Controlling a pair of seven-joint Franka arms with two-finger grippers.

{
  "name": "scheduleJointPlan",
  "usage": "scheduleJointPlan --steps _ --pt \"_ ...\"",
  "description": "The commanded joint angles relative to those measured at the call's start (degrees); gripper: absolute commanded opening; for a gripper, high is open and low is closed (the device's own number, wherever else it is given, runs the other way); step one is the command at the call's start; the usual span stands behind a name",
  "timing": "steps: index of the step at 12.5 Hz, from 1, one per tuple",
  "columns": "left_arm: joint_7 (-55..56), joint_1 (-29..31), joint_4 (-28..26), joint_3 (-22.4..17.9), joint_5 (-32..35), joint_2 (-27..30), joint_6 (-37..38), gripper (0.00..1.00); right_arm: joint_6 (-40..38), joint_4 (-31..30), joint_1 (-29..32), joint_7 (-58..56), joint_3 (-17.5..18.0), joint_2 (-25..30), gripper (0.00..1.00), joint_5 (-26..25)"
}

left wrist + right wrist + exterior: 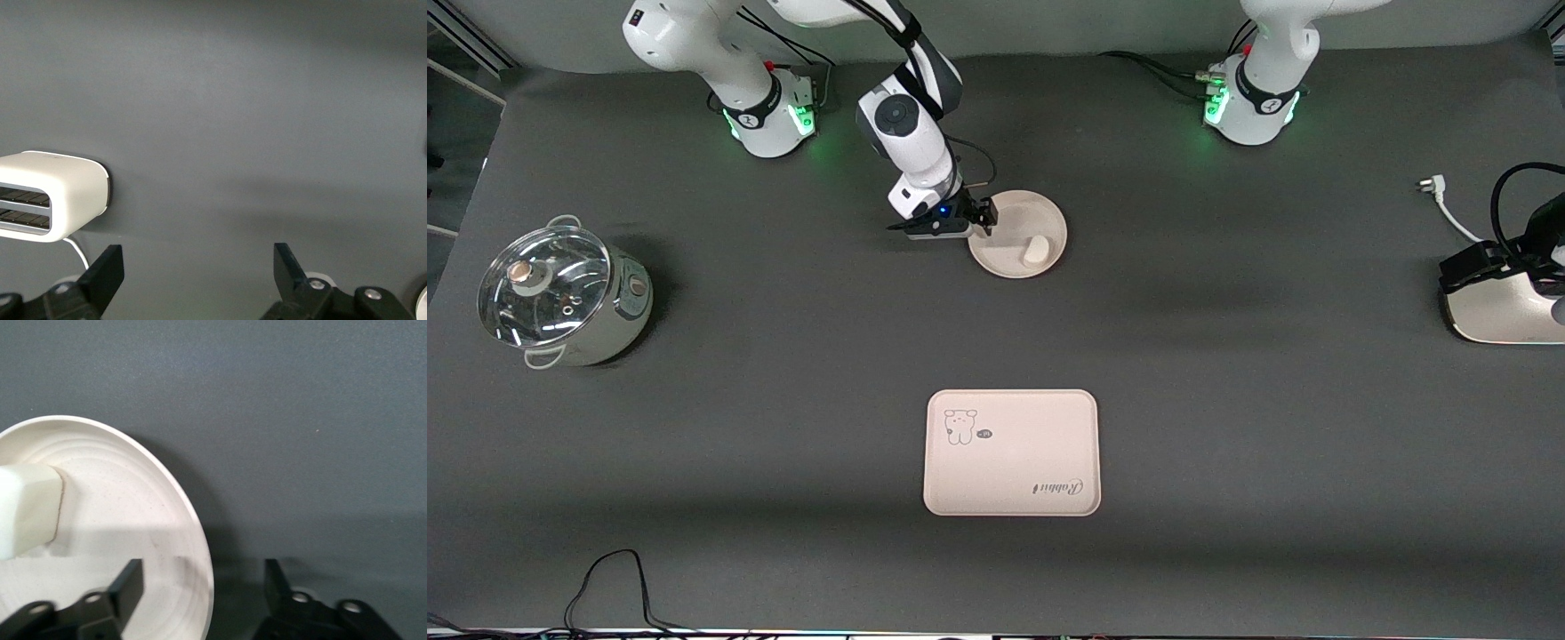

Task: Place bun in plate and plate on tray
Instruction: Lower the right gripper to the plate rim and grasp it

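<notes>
The round cream plate (1049, 213) lies on the dark mat near the robots' bases, farther from the front camera than the tray (1011, 452). The off-white bun (1037, 251) sits in the plate; it also shows in the right wrist view (27, 510). My right gripper (984, 217) is open and low at the plate's edge toward the right arm's end. In the right wrist view the right gripper (202, 583) straddles the plate's rim (133, 500), one finger over the dish, one outside. My left gripper (1472, 267) is open and empty (198, 267), waiting over the left arm's end of the table.
A white toaster (1503, 316) stands at the left arm's end, also in the left wrist view (53, 193). A white plug and cable (1436, 191) lie beside it. A pot with a glass lid (560, 293) stands at the right arm's end. A black cable (614, 578) lies at the front edge.
</notes>
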State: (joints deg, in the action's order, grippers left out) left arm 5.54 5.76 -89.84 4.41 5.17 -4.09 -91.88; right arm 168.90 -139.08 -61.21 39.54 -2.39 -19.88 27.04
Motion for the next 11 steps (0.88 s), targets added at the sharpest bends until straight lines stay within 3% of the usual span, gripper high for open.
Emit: scheduleJointPlan --steps 1,2,5,11 --pt "-2.18 0.04 0.81 0.17 -0.34 -0.22 0.74 1.0 0.64 0.83 -0.4 -2.01 0.11 -0.78 0.35 2.14" --pt "-4.11 0.3 0.9 0.16 -0.51 -0.39 0.3 1.0 0.64 0.83 -0.4 -2.01 0.11 -0.69 0.26 2.14" --pt "-4.57 0.66 0.72 0.16 -2.71 -0.4 0.74 1.0 -0.59 0.83 -0.4 -2.01 0.11 -0.16 0.13 2.23" --pt "-4.57 0.57 0.72 0.16 -2.8 -0.4 0.82 1.0 -1.99 0.91 0.12 -3.32 0.02 1.76 0.04 2.23"
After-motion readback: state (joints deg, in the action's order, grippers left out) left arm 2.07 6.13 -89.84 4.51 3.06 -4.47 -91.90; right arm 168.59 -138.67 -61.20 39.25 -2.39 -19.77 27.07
